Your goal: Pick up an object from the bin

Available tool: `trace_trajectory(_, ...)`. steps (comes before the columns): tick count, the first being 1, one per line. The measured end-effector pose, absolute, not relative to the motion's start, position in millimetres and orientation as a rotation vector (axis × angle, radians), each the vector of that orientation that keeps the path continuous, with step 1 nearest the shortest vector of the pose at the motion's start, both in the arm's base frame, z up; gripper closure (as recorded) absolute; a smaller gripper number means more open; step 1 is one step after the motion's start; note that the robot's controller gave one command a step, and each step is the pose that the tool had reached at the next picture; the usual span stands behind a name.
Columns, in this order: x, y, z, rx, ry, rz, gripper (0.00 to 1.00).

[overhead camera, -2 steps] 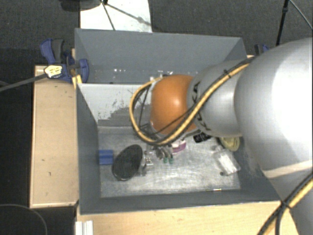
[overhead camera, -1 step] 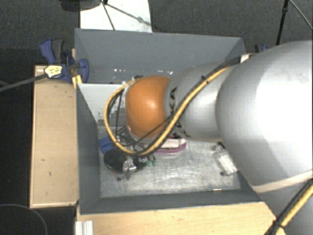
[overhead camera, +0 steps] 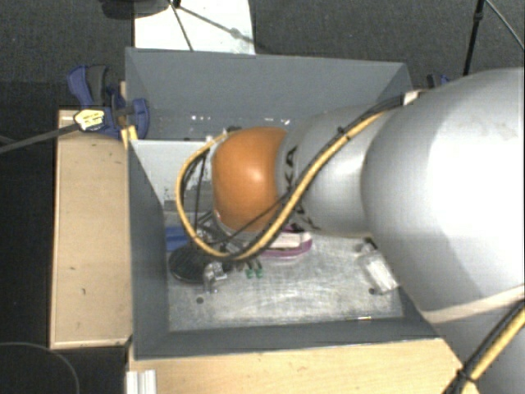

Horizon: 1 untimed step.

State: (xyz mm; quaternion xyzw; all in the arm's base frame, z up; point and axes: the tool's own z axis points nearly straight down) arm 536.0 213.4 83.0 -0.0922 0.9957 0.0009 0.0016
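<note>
Purple-rimmed thing [overhead camera: 292, 247] and blue thing [overhead camera: 175, 238], both half hidden beneath the arm [overhead camera: 353, 179].

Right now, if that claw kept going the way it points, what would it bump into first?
Probably the black round thing lying at the left: the gripper points down at its right edge. It could instead meet the bin floor just beside it; depth is unclear from above.

The arm [overhead camera: 426, 187] is thick, rounded, silver-grey metal. A glossy orange cover [overhead camera: 246, 175] caps its wrist. Yellow and black cables [overhead camera: 303, 183] loop along it
</note>
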Motion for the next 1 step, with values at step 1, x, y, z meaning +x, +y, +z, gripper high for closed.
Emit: trace_trajectory(1, 535.0, 220.6, 220.2, -0.253, 3.122, 0.006, 1.00)
